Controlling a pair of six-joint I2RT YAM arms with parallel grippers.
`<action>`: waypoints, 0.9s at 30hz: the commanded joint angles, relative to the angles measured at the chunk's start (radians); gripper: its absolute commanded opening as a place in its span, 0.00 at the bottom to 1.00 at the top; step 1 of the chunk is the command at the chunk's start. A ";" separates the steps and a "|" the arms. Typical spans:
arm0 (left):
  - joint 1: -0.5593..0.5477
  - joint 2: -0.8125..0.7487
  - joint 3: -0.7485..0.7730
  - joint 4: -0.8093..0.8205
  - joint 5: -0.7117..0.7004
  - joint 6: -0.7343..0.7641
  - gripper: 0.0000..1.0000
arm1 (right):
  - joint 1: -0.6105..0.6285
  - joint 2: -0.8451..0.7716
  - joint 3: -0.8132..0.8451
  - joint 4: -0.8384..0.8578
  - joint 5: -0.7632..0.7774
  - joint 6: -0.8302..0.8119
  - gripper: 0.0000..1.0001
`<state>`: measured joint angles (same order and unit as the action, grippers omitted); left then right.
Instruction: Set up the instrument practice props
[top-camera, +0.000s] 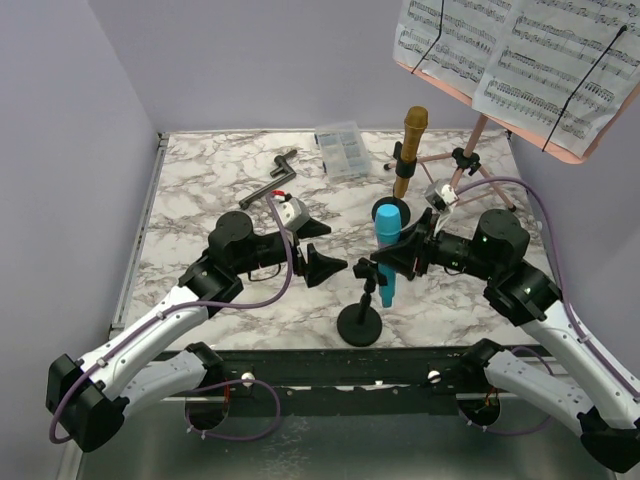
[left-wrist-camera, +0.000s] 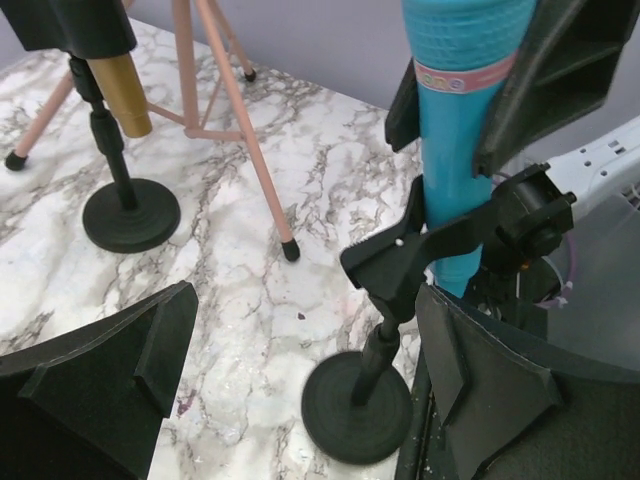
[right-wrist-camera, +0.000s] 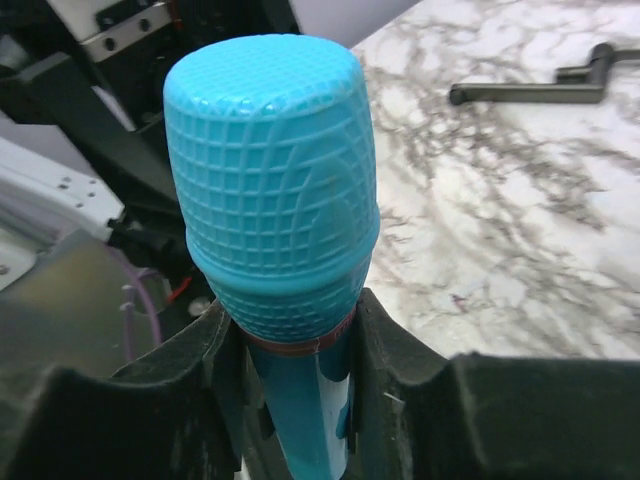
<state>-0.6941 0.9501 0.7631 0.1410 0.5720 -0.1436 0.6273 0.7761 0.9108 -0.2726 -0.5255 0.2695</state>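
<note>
The right gripper has its jaws clamped on the blue microphone, 1 jaw on each side of the neck just under the mesh head. The microphone stands upright with its head above the jaws and its body below them.

From the left wrist view, the lower body sits against the spring clip at the top of the near pole. I cannot tell whether it is seated in the clip. That pole's round base rests on the marble table, near the front edge.

The left gripper hovers just left of the pole with its jaws apart and nothing between them. The pole's base and clip lie in line with their gap.

The gold microphone stands upright on the far pole, behind the blue one. Beside it are the rose-gold tripod legs of the pink music rack, which carries 2 white music pages. A small clear box lies further back on the table.
</note>
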 joint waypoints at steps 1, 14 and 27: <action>0.010 -0.046 -0.019 0.055 -0.080 0.022 0.99 | -0.001 -0.017 0.053 0.086 0.159 -0.011 0.20; 0.018 -0.064 -0.046 0.091 -0.119 0.007 0.99 | 0.000 0.126 0.231 0.125 0.592 -0.203 0.01; 0.027 -0.057 -0.046 0.101 -0.086 -0.008 0.99 | 0.000 0.204 0.223 0.136 0.788 -0.244 0.01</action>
<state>-0.6777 0.8978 0.7277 0.2119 0.4728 -0.1417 0.6292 0.9733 1.1328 -0.1932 0.0990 0.0769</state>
